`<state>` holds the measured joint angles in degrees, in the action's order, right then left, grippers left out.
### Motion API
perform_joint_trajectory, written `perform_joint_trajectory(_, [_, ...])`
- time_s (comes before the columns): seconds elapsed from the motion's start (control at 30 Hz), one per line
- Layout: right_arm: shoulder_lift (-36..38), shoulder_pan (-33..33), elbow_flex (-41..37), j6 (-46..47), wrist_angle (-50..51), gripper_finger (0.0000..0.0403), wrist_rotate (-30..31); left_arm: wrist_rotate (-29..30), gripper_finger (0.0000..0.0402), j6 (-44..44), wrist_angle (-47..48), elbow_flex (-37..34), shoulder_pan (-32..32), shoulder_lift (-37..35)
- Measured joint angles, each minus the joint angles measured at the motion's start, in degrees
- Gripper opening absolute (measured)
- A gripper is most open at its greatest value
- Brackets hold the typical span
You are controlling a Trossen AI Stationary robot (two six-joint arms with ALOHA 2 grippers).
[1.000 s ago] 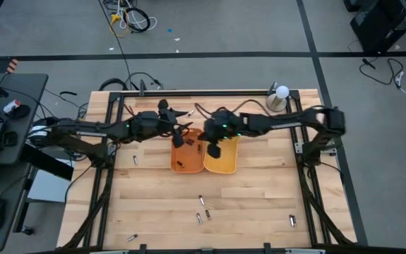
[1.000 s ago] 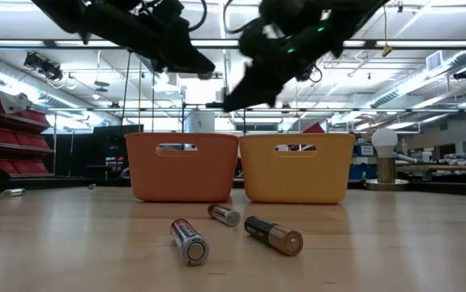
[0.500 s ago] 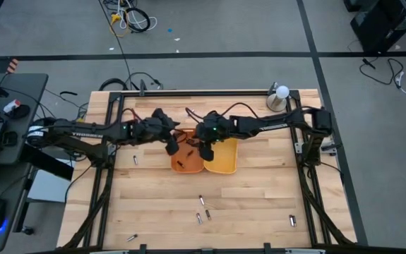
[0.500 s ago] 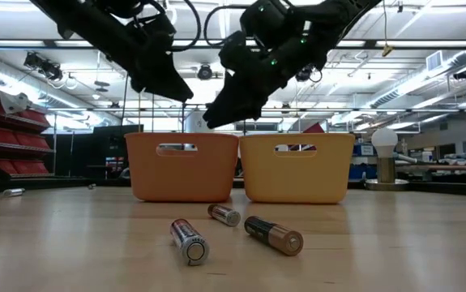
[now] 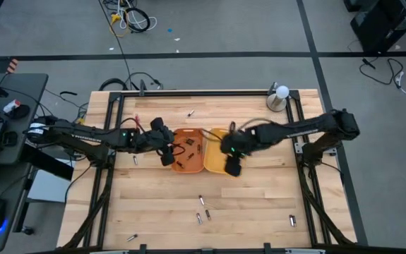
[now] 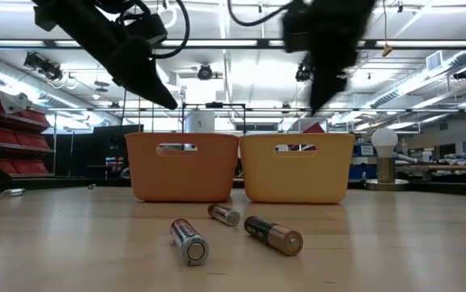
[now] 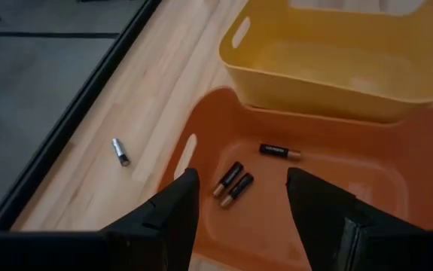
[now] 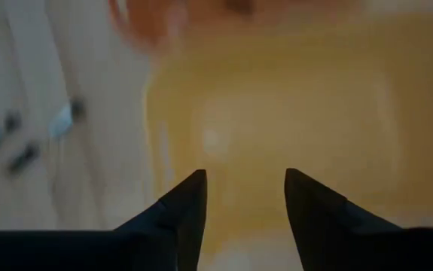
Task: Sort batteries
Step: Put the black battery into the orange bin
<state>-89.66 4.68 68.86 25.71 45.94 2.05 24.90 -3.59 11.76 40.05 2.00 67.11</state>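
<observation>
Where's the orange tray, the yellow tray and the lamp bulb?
orange tray (image 6: pixel 182 170), low view, on its front wall.
yellow tray (image 6: pixel 296 172), low view, on its front wall.
white bulb (image 6: pixel 385 139), low view, on the round top.

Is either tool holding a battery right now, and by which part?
No. The left tool over the orange tray and the right tool over the yellow tray are open and empty.
</observation>
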Motion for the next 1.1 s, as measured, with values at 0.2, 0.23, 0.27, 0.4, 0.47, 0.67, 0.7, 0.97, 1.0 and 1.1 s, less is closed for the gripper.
perform_joint_trajectory(0.2, [3.08, 11.31, -0.83, 21.39, 18.55, 0.0160, -3.05, 0.32, 0.0198, 0.61, -1.32, 0.00, 1.46, 0.00])
perform_joint_trajectory(0.23, [3.29, 12.94, -0.83, 25.07, 20.00, 0.0160, -4.31, 0.31, 0.0198, 0.87, -2.59, 0.00, 1.62, 0.00])
perform_joint_trajectory(0.27, [3.39, 14.62, -0.83, 28.30, 20.47, 0.0160, -5.91, 0.31, 0.0198, 1.54, -3.93, 0.00, 1.86, 0.00])
perform_joint_trajectory(0.4, [2.83, 20.37, -0.83, 38.50, 18.49, 0.0159, -13.76, 0.48, 0.0198, 3.46, -8.84, 0.00, 2.59, 0.00])
perform_joint_trajectory(0.47, [1.91, 22.75, -0.83, 43.10, 18.37, 0.0159, -18.04, 0.64, 0.0198, 4.13, -9.91, 0.00, 2.67, 0.00])
perform_joint_trajectory(0.67, [-1.13, 29.90, -0.90, 53.30, 20.27, 0.0156, -21.26, 0.74, 0.0198, 6.73, -11.19, 0.00, 2.62, 0.02])
perform_joint_trajectory(0.7, [-1.59, 30.98, -0.90, 55.09, 20.36, 0.0155, -21.51, 0.73, 0.0198, 7.79, -11.53, 0.00, 2.62, 0.02])
perform_joint_trajectory(0.97, [-4.35, 40.01, -1.35, 60.72, 17.85, 0.0135, -24.55, 0.71, 0.0198, 15.23, -16.99, 0.00, 2.56, 0.02])
perform_joint_trajectory(1.0, [-4.60, 40.64, -1.73, 61.75, 18.33, 0.0132, -25.37, 0.71, 0.0198, 15.86, -17.32, 0.00, 2.56, 0.02])
perform_joint_trajectory(1.1, [-4.91, 42.71, -3.88, 65.21, 17.58, 0.0125, -26.51, 0.70, 0.0198, 18.06, -18.51, -0.02, 2.34, 0.04])
